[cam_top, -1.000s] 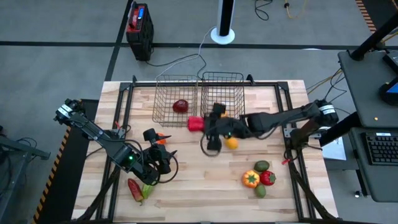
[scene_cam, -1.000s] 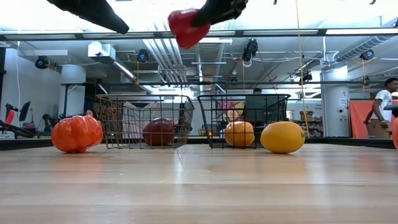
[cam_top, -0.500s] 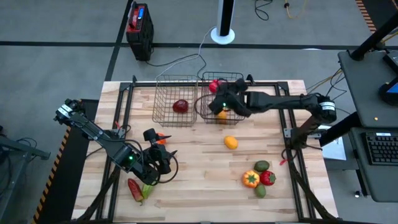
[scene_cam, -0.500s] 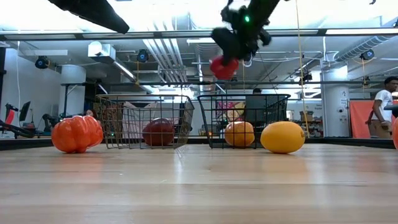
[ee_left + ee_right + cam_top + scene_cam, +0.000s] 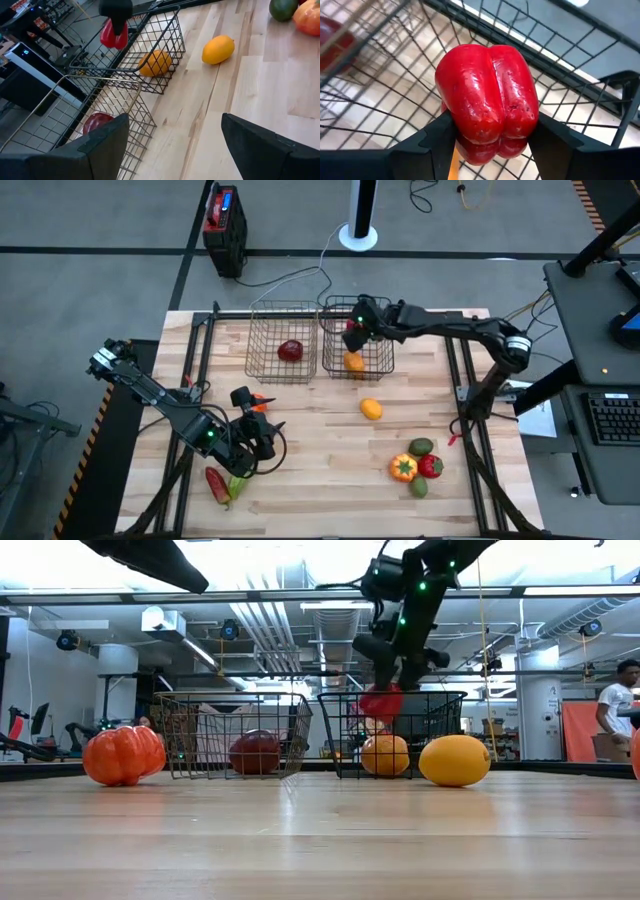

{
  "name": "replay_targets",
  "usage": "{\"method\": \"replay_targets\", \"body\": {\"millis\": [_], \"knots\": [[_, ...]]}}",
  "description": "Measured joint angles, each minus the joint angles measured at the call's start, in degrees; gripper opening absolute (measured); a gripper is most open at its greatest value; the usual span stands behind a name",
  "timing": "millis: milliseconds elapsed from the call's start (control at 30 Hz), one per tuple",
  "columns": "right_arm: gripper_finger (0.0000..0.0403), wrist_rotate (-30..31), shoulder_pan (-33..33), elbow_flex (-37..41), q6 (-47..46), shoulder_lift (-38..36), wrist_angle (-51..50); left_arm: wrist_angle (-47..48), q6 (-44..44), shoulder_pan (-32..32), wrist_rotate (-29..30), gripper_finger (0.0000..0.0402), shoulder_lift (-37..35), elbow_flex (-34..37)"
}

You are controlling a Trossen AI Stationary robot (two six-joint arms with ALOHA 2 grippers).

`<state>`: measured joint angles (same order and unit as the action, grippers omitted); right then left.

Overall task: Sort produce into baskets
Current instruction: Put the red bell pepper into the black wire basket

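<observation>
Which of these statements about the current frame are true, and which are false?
1. The right claw holds a red pepper over the right basket. True.
2. The left basket has nothing in it. False: a dark red fruit lies inside.
3. An orange fruit already sits in the right basket. True.
4. The left claw is carrying a yellow fruit. False: it hangs open near the table's front left, holding nothing.
5. A yellow-orange fruit lies on the table outside both baskets. True.
</observation>
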<state>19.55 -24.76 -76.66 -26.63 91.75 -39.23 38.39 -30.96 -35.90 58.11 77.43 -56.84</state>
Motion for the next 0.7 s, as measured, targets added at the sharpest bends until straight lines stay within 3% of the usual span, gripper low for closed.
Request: {"method": "replay_targets", "body": {"millis": [333,700], "knots": [[0.0207,1.94,-0.78,0.01,2.1,2.12,1.15,0.0,0.0,0.33,0.02,0.0298,0.0,0.0],[0.0208,4.49,-0.37,5.99,7.73,2.56,14.15,0.19,0.21,0.37,0.02,0.0298,0.0,0.0]]}}
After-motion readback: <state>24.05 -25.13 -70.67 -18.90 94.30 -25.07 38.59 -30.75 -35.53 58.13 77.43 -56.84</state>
